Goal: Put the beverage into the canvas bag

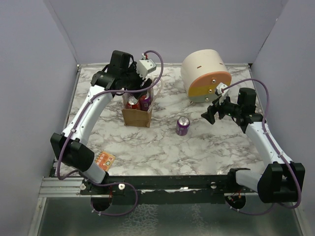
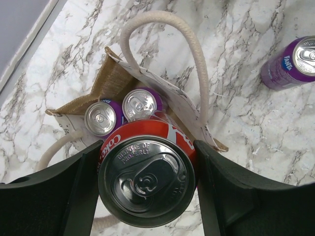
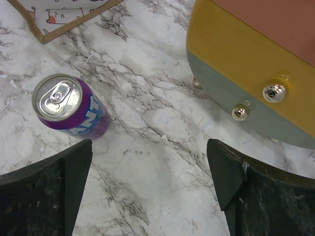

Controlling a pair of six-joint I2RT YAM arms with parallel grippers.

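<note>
In the left wrist view the red can (image 2: 145,184) fills the lower centre and hides the near side of the canvas bag (image 2: 115,81); whether its base is inside cannot be told. The left gripper (image 2: 147,162) clamps it over the bag's mouth, beside two purple cans (image 2: 139,104). The right gripper (image 3: 150,167) gapes wide and empty, with a loose purple can (image 3: 69,105) at its upper left.

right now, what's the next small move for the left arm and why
Probably ease the left gripper straight down a little. It holds the red can upright over the open mouth of the canvas bag. The two purple cans inside sit off to one side, but another red can stands beside them, so the space below may not be free.
</note>
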